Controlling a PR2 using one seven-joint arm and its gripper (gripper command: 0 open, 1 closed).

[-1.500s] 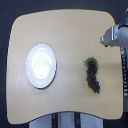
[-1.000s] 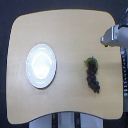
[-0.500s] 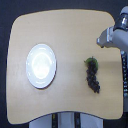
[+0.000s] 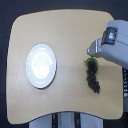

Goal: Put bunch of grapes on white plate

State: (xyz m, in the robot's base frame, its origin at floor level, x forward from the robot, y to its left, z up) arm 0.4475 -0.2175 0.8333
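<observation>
Exterior view: our gripper (image 4: 91, 52) has advanced from the table's edge to just above the leafy end of the bunch of grapes (image 4: 92, 76); its jaw state is unreadable. The grapes lie unmoved, well apart from the white plate (image 4: 41, 65).

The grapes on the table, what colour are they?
Dark purple-black grapes with a green stem end, seen in the exterior view.

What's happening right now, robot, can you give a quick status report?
Gripper above the stem end of the bunch of grapes, jaw state unclear. Grapes on the table, not lifted. White plate empty. Nothing lies between them.
</observation>
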